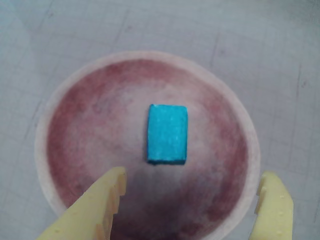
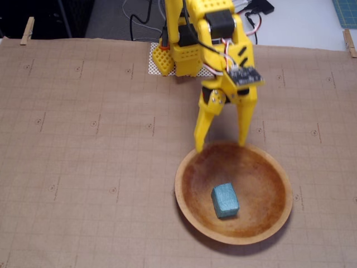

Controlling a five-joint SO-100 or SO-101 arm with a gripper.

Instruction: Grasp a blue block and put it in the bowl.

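The blue block [image 2: 225,200], a small teal-blue cuboid with a rough, foam-like surface, lies flat on the floor of the wide, shallow, round wooden bowl [image 2: 281,209], orange-brown inside with a lighter tan rim. In the fixed view the block sits slightly below and left of the bowl's middle; in the wrist view the block [image 1: 167,134] rests near the centre of the bowl [image 1: 70,100], its long side running up and down the picture.

The yellow plastic two-finger gripper [image 2: 220,147] hangs over the far edge of the bowl in the fixed view, its fingertips pointing down at the rim. Its jaws are spread wide and hold nothing; the block lies free, well apart from both fingers. In the wrist view the gripper [image 1: 192,182] enters from the bottom edge, one finger at each lower side of the bowl.

The bowl stands on a brown paper mat [image 2: 83,139] printed with a faint grid.
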